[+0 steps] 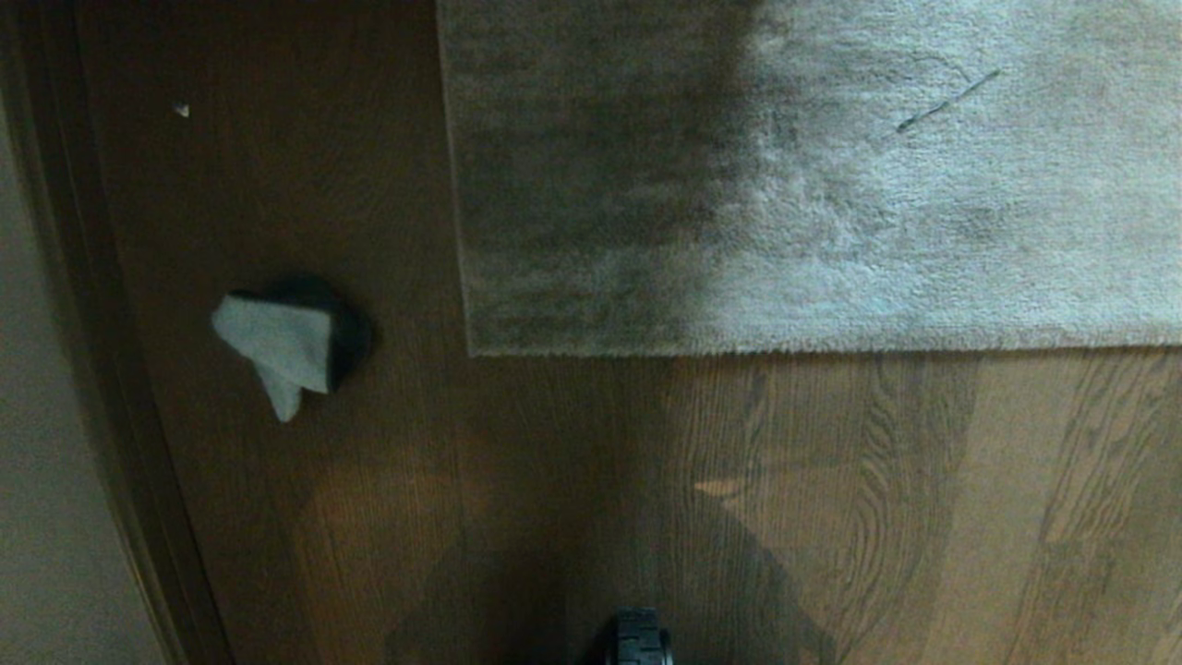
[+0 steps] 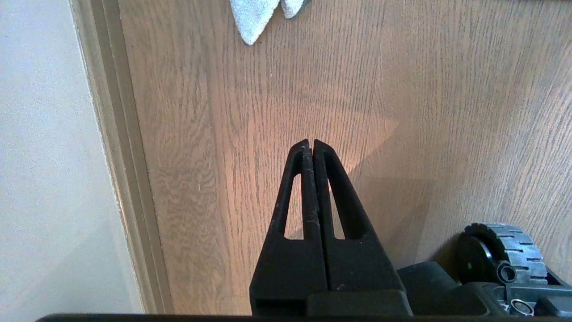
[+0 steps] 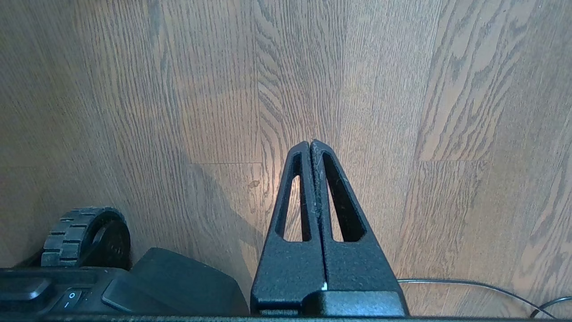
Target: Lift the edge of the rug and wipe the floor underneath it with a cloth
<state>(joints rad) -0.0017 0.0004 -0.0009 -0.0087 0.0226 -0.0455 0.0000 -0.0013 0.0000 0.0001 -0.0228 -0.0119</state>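
Note:
The light grey plush rug (image 1: 813, 175) lies flat across the far part of the head view; its near rug edge (image 1: 822, 349) runs straight to a corner (image 1: 473, 351) at the left. The pale grey-white cloth (image 1: 277, 346) sits crumpled on the brown wooden floor (image 1: 572, 480), left of that corner; its tip (image 2: 252, 20) shows in the left wrist view. My left gripper (image 2: 311, 142) is shut and empty above bare planks, well short of the cloth. Over the floor (image 3: 214, 89), my right gripper (image 3: 310, 143) is likewise shut with nothing in it. Neither arm shows in the head view.
A wall and brown baseboard (image 1: 102, 369) run along the left side, close to the cloth. My base's wheels (image 2: 502, 252) (image 3: 85, 235) sit near the grippers. A thin cable (image 3: 469, 282) lies on the floor at the right. A small white speck (image 1: 181, 109) lies far left.

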